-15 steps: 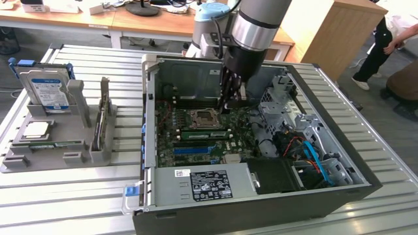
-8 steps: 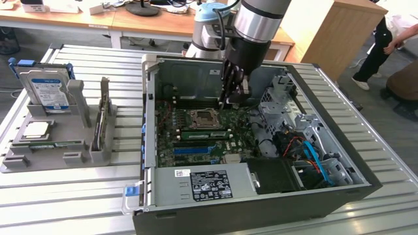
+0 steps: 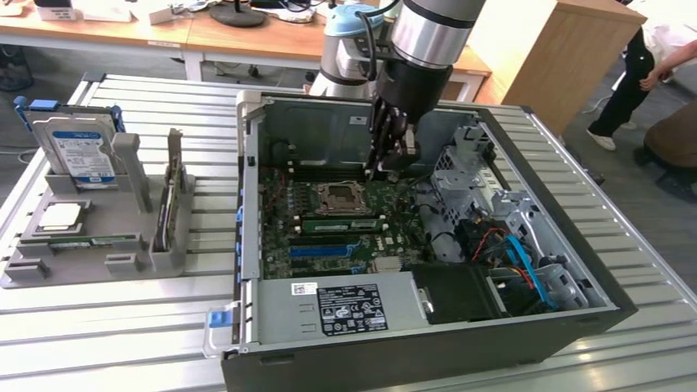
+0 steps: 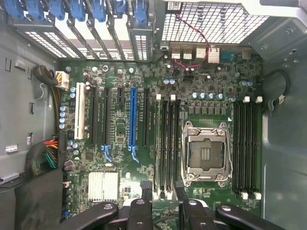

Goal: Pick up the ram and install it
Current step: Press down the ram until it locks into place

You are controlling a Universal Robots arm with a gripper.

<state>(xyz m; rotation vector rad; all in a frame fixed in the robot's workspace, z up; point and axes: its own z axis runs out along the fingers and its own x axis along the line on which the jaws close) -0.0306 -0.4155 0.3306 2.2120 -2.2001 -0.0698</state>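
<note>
Exterior view: thin green ram (image 3: 343,222)

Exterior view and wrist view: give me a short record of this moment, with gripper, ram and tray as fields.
gripper: open, holding nothing, inside the case over the memory slots
ram: green stick seated in a board slot beside the empty processor socket
tray: at the exterior view's left of the case, holding a hard drive and a processor chip

Case (image 3: 248,204) open-topped, gripper (image 4: 162,193) over bare motherboard (image 4: 192,81), drive cage (image 3: 468,163) and cables (image 3: 517,257) crowding exterior view's right
</note>
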